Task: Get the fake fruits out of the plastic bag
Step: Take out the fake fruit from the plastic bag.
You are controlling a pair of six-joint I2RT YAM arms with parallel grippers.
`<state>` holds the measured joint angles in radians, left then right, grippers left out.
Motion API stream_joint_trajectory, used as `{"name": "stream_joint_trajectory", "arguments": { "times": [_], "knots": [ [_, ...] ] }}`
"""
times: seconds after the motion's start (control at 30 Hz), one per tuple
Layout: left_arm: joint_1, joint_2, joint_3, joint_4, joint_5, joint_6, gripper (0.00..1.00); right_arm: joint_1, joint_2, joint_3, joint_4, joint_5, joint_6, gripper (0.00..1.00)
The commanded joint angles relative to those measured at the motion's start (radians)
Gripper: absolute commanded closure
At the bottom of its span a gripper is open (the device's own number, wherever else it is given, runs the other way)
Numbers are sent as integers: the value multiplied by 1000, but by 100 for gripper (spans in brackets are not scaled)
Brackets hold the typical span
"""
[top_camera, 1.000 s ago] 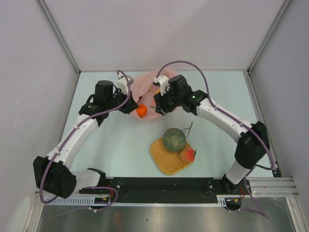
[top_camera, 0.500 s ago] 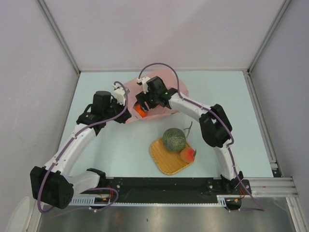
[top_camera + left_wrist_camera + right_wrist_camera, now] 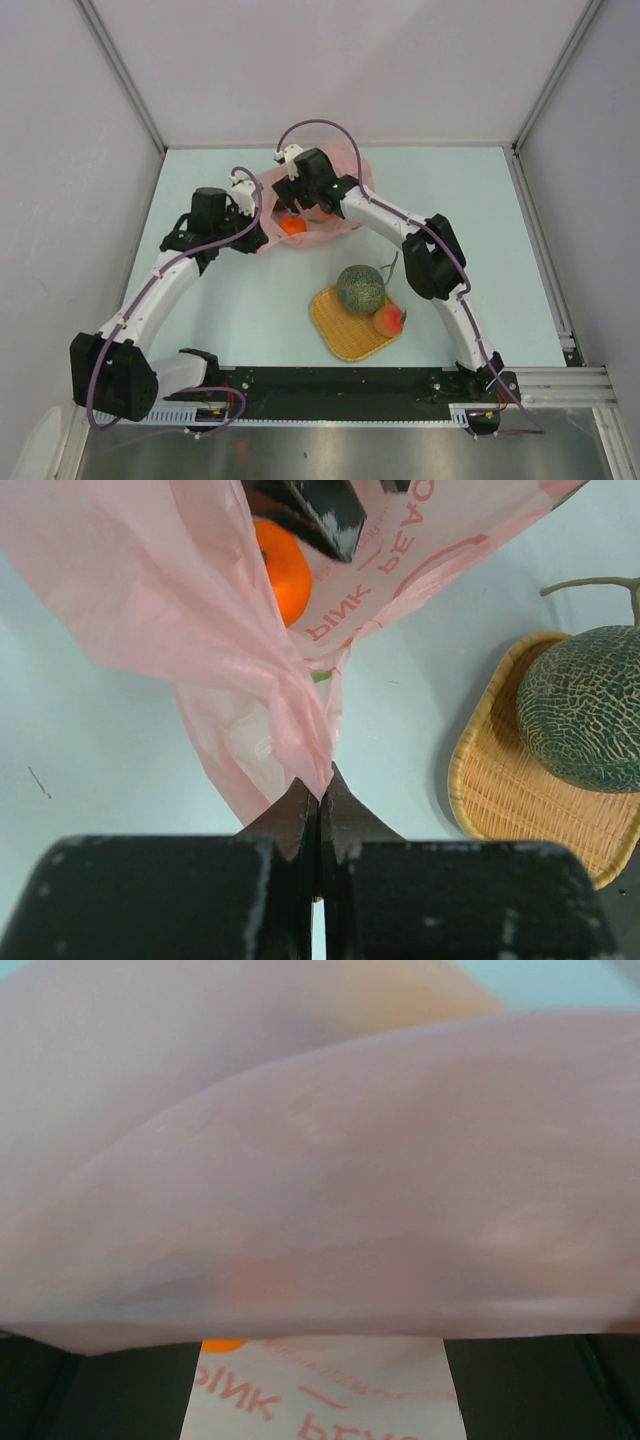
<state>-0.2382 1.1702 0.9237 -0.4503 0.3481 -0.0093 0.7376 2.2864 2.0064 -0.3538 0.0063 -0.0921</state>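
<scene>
The pink plastic bag (image 3: 335, 200) lies at the back centre of the table. My left gripper (image 3: 262, 226) is shut on the bag's near edge; the wrist view shows the film pinched between the jaws (image 3: 320, 785). An orange (image 3: 292, 225) sits in the bag's mouth, and it also shows in the left wrist view (image 3: 283, 575). My right gripper (image 3: 295, 205) is at the bag mouth just above the orange, jaws wide apart. Its wrist view is filled by bag film (image 3: 320, 1190), with a sliver of orange (image 3: 222, 1344). The green melon (image 3: 360, 288) and the peach (image 3: 389, 319) rest outside the bag.
The melon and peach sit on an oval woven tan tray (image 3: 340, 335) at the near centre, also seen in the left wrist view (image 3: 510, 800). Grey walls enclose the table on three sides. The arm bases and a black rail run along the near edge.
My right arm has swung left and its gripper has gone down to the bag mouth over the orange. My left gripper has kept hold of the bag, shifting slightly.
</scene>
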Motion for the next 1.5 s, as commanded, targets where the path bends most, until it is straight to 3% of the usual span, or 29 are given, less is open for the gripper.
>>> {"name": "stream_joint_trajectory", "arguments": {
  "times": [0.0,0.17,0.3,0.67,0.93,0.97,1.0,1.1,1.2,1.33,1.47],
  "knots": [
    [17,26,35,15,42,-18,100,-3,48,77,85,232,-119,10],
    [23,46,49,27,63,-29,100,-29,71,78,139,369,-257,5],
    [33,68,61,30,83,-46,100,-56,77,48,139,389,-297,0],
    [33,68,60,45,98,-66,100,-122,126,-18,147,327,-330,0],
    [33,66,58,47,101,-64,100,-122,127,-18,113,278,-330,8],
    [33,68,56,48,101,-67,100,-122,122,-20,108,274,-331,11],
    [33,65,56,53,101,-69,100,-125,110,-18,102,265,-333,23],
    [33,62,49,64,103,-72,100,-127,78,-9,87,221,-336,43],
    [33,66,41,82,104,-72,100,-122,15,15,61,172,-318,56],
    [33,80,47,107,104,-72,100,-98,-91,5,24,100,-290,62],
    [33,74,46,139,98,-101,100,-64,-238,-133,-11,21,-252,63]
  ]
}}
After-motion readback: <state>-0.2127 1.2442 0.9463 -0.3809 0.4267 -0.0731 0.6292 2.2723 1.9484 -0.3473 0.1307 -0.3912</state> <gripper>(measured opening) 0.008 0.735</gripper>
